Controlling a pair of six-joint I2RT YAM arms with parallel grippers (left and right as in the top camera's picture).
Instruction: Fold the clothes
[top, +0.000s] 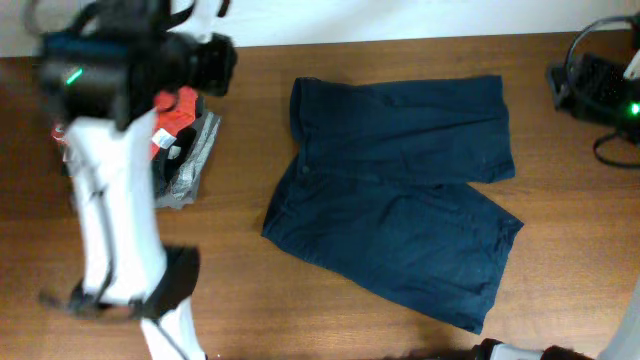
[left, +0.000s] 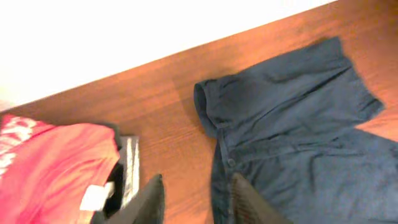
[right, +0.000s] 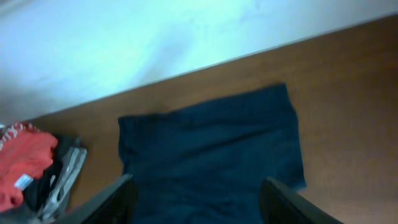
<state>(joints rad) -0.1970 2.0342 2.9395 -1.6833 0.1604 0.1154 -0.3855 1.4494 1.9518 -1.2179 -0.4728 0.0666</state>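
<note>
Plainly, the brown wooden table (top: 300, 320) carries the large dark navy-blue cloth garment (top: 400, 180), a pair of shorts lying flat and unfolded at its middle, waistband toward the left arm's side and the two legs splayed apart toward the right arm's side. The white left arm (top: 110, 210) stands well to the waistband side of the shorts. Its left gripper (left: 196, 186) hangs near the red and grey garments, jaws parted and holding nothing. The right gripper (right: 198, 186) looks down over the shorts from past the leg hems, jaws spread wide and likewise empty. As I judge it, the fold is not begun, and the risk is a grab that takes only the top layer, or one leg alone, so the legs fold askew or the cloth bunches. Beyond the waistband, near but apart from it, lies a crumpled red garment with white lettering (top: 172, 120) atop a grey folded garment (top: 195, 160); dragging the shorts that way could snag this pile. The black cabled device (top: 600, 85) past the leg hems is the right gripper, clear of the fold.
</note>
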